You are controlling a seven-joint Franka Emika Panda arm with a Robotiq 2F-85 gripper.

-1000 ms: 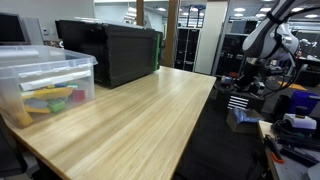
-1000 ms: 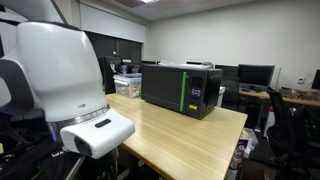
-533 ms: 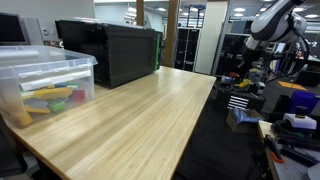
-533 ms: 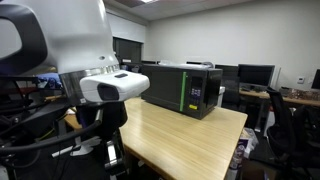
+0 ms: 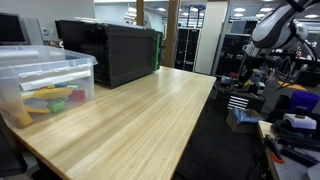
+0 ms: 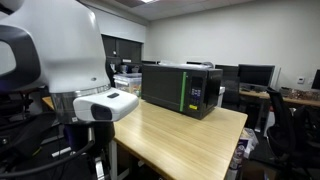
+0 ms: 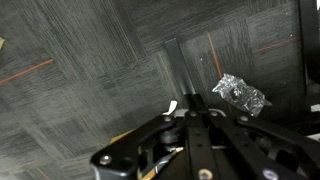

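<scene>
One crumpled silvery wrapper [image 7: 238, 92] lies on the grey carpet [image 7: 90, 50] in my wrist view. It is near my gripper [image 7: 186, 106], off to one side and apart from it. The jaws are shut. In an exterior view the arm [image 5: 272, 28] hangs beyond the wooden table [image 5: 130, 115].
</scene>
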